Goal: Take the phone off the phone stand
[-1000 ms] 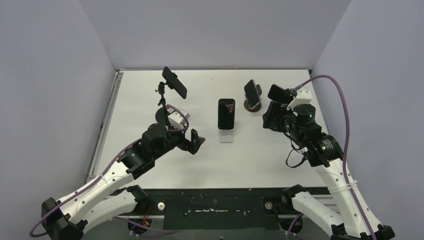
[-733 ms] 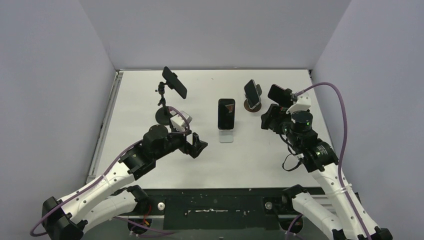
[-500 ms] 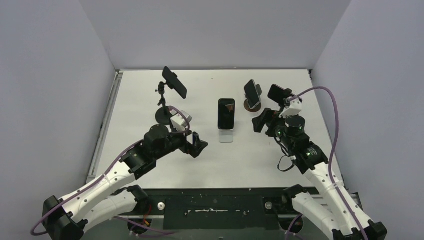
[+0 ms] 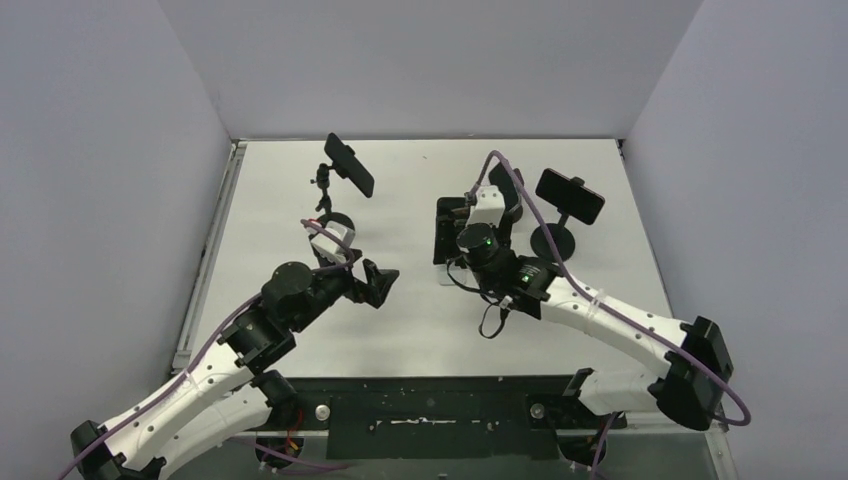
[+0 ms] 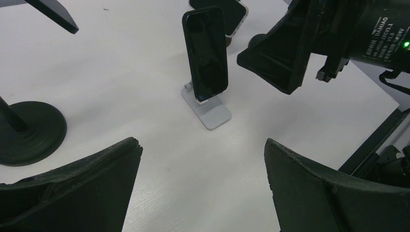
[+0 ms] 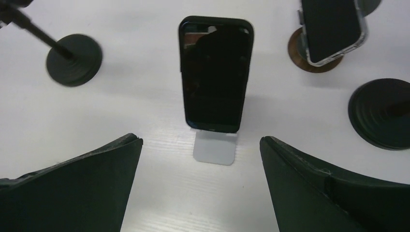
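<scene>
Straight ahead of right gripper (image 6: 199,142) fingers, centred between them: phone (image 6: 215,72), dark screen, leaning back on white stand (image 6: 215,147). Right fingers spread wide, grasping nothing, not touching phone. Beyond right fingertip: clear-cased phone (image 6: 332,30) on round base. Beyond left fingertip: black round base (image 6: 75,59). Left gripper (image 5: 200,145) likewise released, empty; phone on its stand ahead of its fingers, well apart.

My two white-link arms (image 4: 190,385), blk joints; purple cables (image 4: 495,154); green LED (image 4: 484,240) on R wrist; blk curved plastic fingers (image 6: 72,193).
</scene>
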Robot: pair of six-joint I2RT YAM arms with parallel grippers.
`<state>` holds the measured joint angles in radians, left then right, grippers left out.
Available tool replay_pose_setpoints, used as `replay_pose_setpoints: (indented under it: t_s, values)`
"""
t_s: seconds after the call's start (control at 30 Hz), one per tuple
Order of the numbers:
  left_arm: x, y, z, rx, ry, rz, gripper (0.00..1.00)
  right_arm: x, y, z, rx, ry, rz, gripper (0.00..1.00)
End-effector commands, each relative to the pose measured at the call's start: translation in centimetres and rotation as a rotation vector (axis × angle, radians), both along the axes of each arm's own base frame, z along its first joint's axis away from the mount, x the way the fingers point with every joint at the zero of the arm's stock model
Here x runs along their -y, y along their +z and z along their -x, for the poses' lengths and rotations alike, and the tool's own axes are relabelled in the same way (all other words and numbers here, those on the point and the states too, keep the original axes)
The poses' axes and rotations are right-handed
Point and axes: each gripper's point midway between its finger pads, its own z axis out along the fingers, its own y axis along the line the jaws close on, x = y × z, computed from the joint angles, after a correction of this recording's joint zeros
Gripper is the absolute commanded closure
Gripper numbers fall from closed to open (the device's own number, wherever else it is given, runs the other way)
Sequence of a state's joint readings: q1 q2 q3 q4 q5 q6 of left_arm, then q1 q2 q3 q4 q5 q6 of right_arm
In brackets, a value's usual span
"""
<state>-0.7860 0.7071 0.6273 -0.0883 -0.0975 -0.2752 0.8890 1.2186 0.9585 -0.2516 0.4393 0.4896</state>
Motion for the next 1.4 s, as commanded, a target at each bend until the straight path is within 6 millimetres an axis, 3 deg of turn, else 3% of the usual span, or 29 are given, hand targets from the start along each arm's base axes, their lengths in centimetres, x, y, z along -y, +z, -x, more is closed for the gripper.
replay_pose_setpoints:
  t_s: [0.0,0.27,0.63,0.93,1.37]
  values:
    - [-1.0,1.8,-0.7,0.069,0.064,0.029,0.03,3.1,1.9,-2.9,0.096,-0.339,-0.001,0.00]
    - [-1.1,2.1,-0.6,0.079,0.067,0.040,0.03,-0.6,0.9,-4.3,0.025,-0.166,-0.021,0.00]
    - [-0.6,1.8,-0.5,0.071,0.039,0.023,0.03,-1.4,-1.0,-5.7,-0.054,-0.003,0.005,0.00]
    - [-0.5,1.5,-0.6,0.066,0.036,0.009,0.03,-1.0,-3.6,-7.4,-0.134,-0.002,0.061,0.00]
    - [-0.4,1.4,-0.6,0.067,0.026,0.004,0.03,-1.2,-5.5,-8.9,-0.176,-0.018,0.093,0.00]
